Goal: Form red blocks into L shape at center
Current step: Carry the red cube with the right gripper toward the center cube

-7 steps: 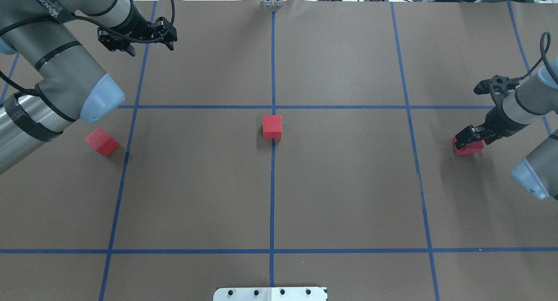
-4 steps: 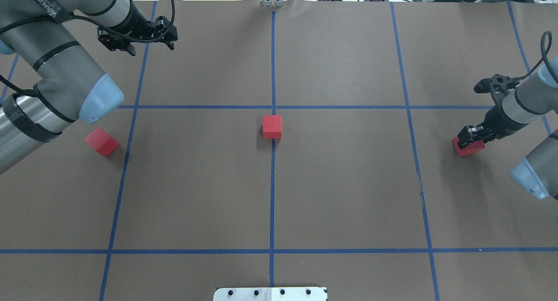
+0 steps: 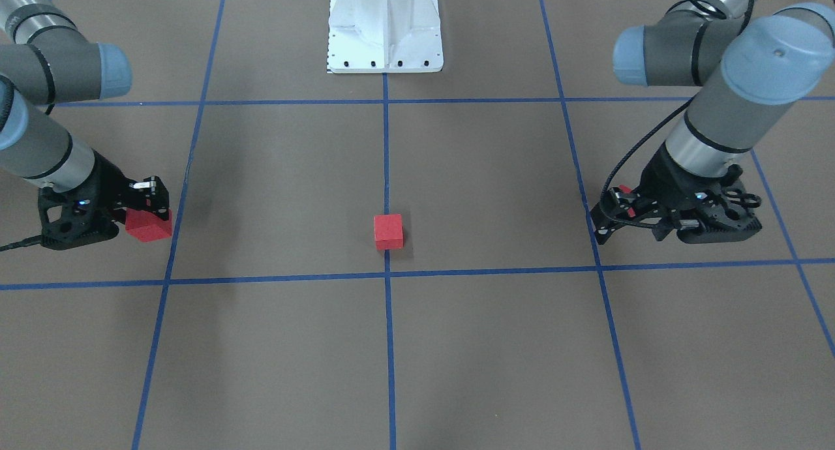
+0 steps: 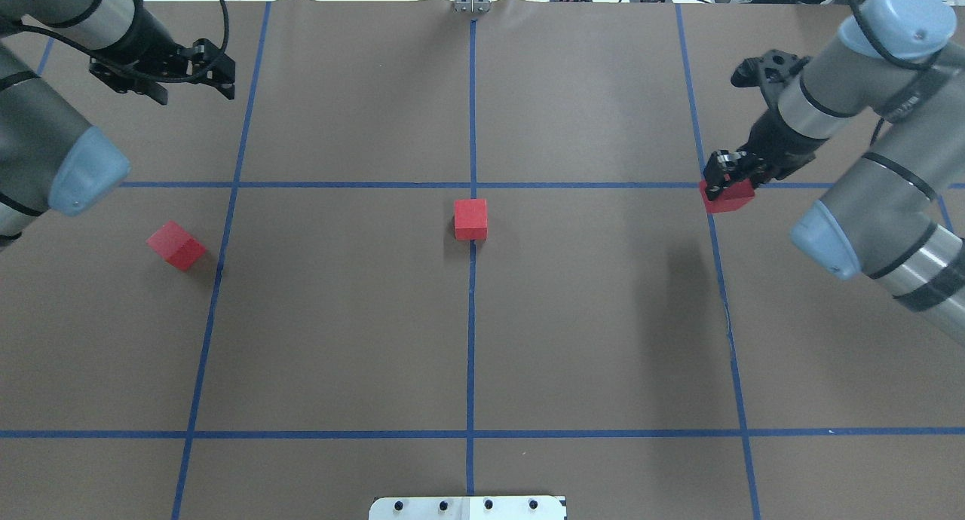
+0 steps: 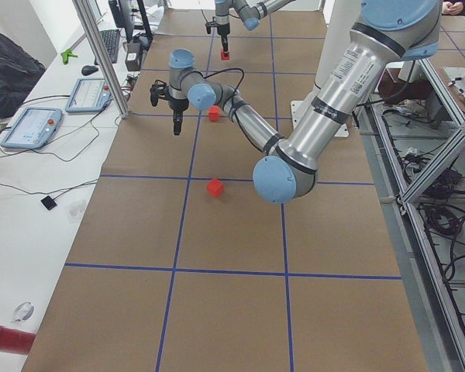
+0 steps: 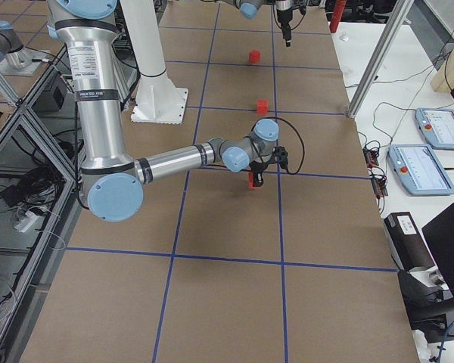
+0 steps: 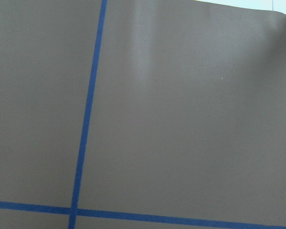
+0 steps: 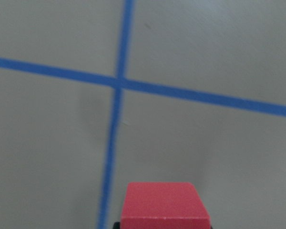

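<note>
One red block (image 4: 728,200) clamped in right gripper (image 4: 728,175), off the floor, presumably bound for centre crossing (image 4: 473,185); left gripper (image 4: 194,84) spread, empty, moving farther left. Second block (image 4: 470,218) sits just near of that crossing.

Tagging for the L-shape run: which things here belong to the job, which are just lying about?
Job: held red block, in right pincer; middle red block; left-side red block; center tape crossing.
Lying about: white base plate; tablets.
</note>
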`<state>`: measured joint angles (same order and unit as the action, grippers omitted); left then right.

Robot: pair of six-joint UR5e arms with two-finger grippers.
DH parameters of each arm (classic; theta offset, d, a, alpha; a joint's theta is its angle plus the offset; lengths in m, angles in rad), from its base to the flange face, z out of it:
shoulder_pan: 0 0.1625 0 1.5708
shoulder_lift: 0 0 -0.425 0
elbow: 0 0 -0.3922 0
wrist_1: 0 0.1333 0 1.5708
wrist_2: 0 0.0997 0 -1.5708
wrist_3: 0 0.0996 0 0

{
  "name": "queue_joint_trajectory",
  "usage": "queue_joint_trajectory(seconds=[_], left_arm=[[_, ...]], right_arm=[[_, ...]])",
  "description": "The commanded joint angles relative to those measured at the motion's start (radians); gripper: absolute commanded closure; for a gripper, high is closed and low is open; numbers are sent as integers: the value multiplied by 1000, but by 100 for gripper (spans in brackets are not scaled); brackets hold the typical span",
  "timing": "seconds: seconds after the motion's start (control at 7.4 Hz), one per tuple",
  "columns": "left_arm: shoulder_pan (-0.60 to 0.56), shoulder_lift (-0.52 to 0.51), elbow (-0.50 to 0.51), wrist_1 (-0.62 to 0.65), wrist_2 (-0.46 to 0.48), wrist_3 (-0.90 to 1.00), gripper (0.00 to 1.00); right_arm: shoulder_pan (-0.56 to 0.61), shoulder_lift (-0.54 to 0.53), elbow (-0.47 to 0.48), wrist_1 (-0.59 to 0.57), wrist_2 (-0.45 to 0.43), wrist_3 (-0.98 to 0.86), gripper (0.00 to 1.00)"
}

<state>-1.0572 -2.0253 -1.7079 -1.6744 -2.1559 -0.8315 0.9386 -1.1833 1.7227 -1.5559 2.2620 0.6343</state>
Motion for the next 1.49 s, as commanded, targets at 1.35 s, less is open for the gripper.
queue_joint_trajectory(seconds=[1.35], left_arm=[[-101,200,11,-70,-35,154,0]], right_arm=[[-446,542,-321,-66,-328,544,100]])
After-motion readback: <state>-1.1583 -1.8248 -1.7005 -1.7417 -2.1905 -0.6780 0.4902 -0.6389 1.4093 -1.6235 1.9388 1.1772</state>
